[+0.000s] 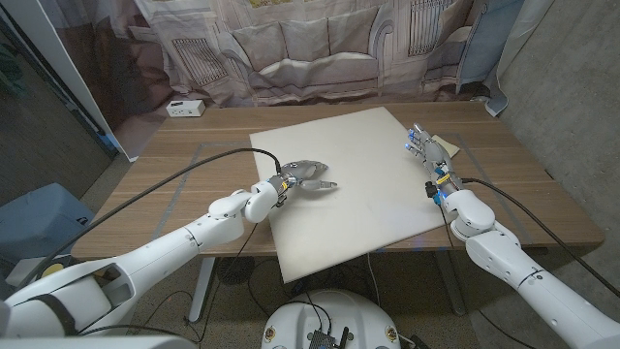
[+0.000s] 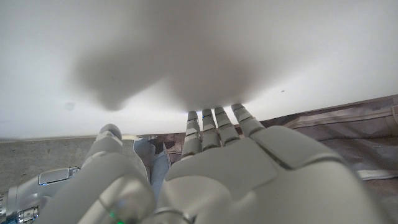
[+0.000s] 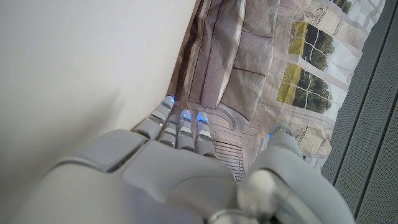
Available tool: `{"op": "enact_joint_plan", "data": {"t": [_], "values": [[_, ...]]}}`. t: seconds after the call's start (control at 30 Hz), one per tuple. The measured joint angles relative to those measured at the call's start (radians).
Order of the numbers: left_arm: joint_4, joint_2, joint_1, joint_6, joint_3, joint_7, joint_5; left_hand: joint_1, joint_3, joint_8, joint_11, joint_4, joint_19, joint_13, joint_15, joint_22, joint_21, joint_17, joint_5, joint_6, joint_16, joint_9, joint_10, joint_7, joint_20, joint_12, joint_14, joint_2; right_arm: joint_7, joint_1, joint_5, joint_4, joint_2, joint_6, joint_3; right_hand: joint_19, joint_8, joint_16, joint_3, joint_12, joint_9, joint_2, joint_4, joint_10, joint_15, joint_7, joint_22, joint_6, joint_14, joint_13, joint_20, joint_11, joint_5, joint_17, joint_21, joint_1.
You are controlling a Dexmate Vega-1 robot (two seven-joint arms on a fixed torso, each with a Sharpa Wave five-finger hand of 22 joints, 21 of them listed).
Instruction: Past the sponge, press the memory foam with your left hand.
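The memory foam (image 1: 363, 194) is a large white sheet lying across the middle of the wooden table (image 1: 194, 184). My left hand (image 1: 303, 180) is over the foam's left part, its fingers spread and holding nothing; I cannot tell whether they touch the foam. In the left wrist view the straight fingers (image 2: 214, 127) reach toward the white foam (image 2: 186, 37), which carries the hand's shadow. My right hand (image 1: 426, 155) stands by the foam's right edge with straight fingers, holding nothing. A yellowish sponge (image 1: 449, 147) lies just behind it. The right wrist view has that hand (image 3: 174, 174) beside the foam (image 3: 74, 62).
A small white box (image 1: 184, 108) sits at the table's back left corner. A printed cloth backdrop (image 1: 320, 48) hangs behind the table. A blue bin (image 1: 39, 223) stands on the floor to the left. Bare wood borders the foam on both sides.
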Motion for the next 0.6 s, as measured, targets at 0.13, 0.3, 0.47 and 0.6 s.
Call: {"op": "enact_joint_plan", "data": {"t": [0.13,0.3,0.47,0.6], "values": [[0.005,-0.004,-0.007,0.002,0.009,-0.011,0.006,0.000,0.000,0.000,0.002,0.000,0.002,0.000,0.000,0.000,0.000,0.000,0.000,0.000,0.000,0.000,-0.002,0.000,0.002,0.000,0.000,0.000,-0.001,-0.003,0.000,-0.008,-0.004,-0.006,0.001,0.000,0.000,0.000,0.000,0.000,0.000,0.000,0.000,0.000,0.000,0.000,0.000,0.000,0.000,0.000,0.000,0.000,0.000,0.000,0.000,0.000],[0.009,-0.007,-0.013,0.005,0.018,-0.023,0.011,0.000,0.002,0.000,0.002,-0.002,0.013,-0.001,0.000,-0.001,-0.001,-0.001,-0.004,0.000,0.000,0.000,-0.002,0.000,0.013,0.000,0.000,0.000,-0.005,-0.007,0.000,-0.018,-0.008,-0.012,0.002,0.002,0.000,0.000,0.000,0.000,0.000,0.000,0.000,0.000,0.000,0.000,0.000,0.000,0.011,0.000,0.002,0.000,0.000,0.000,0.000,0.000],[0.010,-0.009,-0.022,0.012,0.028,-0.050,0.018,0.001,0.002,0.000,0.002,-0.002,0.020,-0.001,0.000,-0.001,0.006,-0.001,-0.004,0.010,0.000,0.000,-0.002,-0.004,0.020,0.000,0.000,0.010,-0.010,-0.016,-0.001,-0.032,-0.014,-0.018,0.005,0.004,0.000,0.000,0.000,0.000,0.000,0.000,0.000,0.000,0.000,0.000,0.000,0.000,0.011,0.000,0.004,0.000,0.000,0.000,0.000,0.000],[0.011,-0.012,-0.028,0.022,0.035,-0.070,0.022,-0.001,0.002,0.000,0.002,-0.002,0.022,0.002,-0.004,-0.001,0.006,-0.001,-0.004,0.011,0.000,0.000,-0.002,-0.003,0.022,-0.001,0.005,0.012,-0.014,-0.022,-0.001,-0.040,-0.016,-0.021,0.007,0.004,0.000,0.000,0.000,0.000,0.000,0.000,0.000,0.000,0.000,0.000,0.000,0.000,0.011,0.000,0.004,0.000,-0.005,0.000,0.000,0.000]]}}
